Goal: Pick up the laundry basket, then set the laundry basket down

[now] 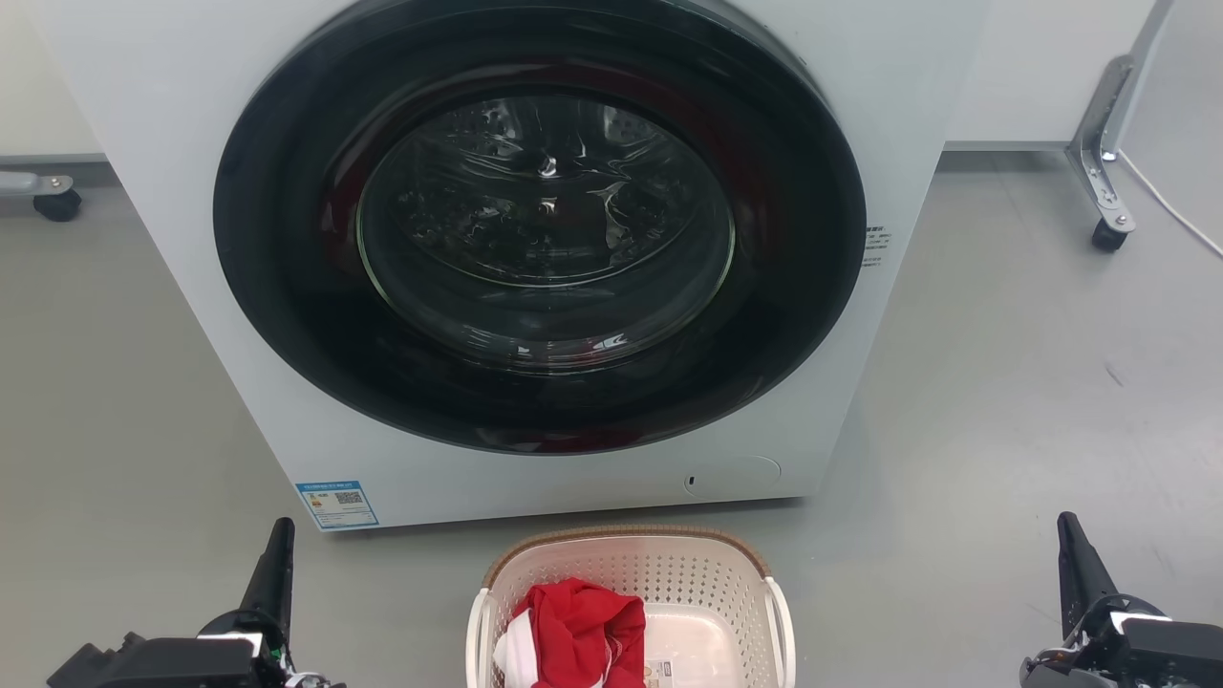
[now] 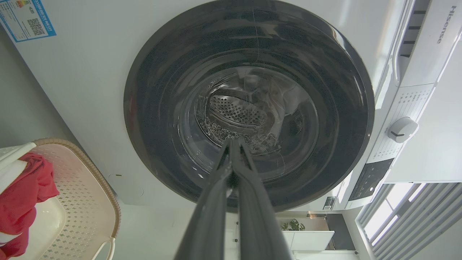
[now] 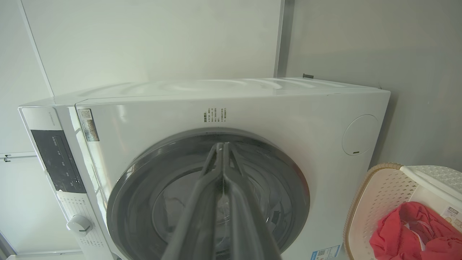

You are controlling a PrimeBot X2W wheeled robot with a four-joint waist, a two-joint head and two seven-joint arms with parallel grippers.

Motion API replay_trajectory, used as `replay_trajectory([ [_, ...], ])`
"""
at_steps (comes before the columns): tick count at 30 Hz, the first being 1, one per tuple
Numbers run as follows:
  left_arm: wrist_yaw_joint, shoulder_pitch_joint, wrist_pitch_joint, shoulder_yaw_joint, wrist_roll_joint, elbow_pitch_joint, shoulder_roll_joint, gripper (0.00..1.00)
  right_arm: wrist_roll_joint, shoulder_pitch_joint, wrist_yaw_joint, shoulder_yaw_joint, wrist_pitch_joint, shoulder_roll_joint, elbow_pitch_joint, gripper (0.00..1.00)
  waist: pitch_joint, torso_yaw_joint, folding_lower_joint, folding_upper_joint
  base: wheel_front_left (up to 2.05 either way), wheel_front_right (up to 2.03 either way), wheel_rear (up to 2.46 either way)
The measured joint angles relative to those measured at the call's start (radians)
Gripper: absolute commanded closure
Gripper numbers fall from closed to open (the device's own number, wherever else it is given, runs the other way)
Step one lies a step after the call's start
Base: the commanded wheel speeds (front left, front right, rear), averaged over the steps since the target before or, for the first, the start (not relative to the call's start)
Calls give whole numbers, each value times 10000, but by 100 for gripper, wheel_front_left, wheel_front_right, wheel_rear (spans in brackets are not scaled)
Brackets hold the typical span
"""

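Note:
The laundry basket (image 1: 702, 573) sits on the grey floor just in front of the washer, at the bottom middle of the head view. It is cream-white, perforated, with a brown rim and white side handles, and holds a red and white garment (image 1: 578, 626). My left gripper (image 1: 279, 549) stands well to the basket's left, fingers together with nothing between them. My right gripper (image 1: 1072, 545) stands well to its right, shut the same way. The left wrist view has the basket (image 2: 90, 202) at its lower left beside the shut left gripper (image 2: 234, 142). The basket (image 3: 375, 202) sits at the right wrist view's lower right, near the right gripper (image 3: 221, 146).
A white front-loading washer (image 1: 191, 239) with a closed dark round door (image 1: 540, 229) rises right behind the basket. A metal leg on a castor (image 1: 1108, 220) stands at the back right, another castor (image 1: 57, 203) at the back left. Grey floor lies on both sides.

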State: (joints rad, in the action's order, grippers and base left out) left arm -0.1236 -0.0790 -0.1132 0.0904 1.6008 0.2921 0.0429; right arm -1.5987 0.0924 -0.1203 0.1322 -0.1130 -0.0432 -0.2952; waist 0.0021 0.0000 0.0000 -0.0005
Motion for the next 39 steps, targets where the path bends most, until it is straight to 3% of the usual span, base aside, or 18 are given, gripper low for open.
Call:
replay_trajectory([
  [12,0,0,0,0,0,0,0,100,0,0,0,0,0,0,0,100,0,0,0,0,0,0,0],
  [13,6,18,0,-6,0,35,-4,0,2,-12,2,-6,-2,6,-40,0,0,0,0,0,0,0,0],
  [27,15,129,284,-192,-46,217,-59,0,201,-176,29,-109,291,90,-251,0,20,-10,0,1,0,0,0],
  [39,15,-236,842,-662,-978,88,128,0,1498,71,29,-637,874,-148,-290,0,51,3,0,2,0,0,0],
])
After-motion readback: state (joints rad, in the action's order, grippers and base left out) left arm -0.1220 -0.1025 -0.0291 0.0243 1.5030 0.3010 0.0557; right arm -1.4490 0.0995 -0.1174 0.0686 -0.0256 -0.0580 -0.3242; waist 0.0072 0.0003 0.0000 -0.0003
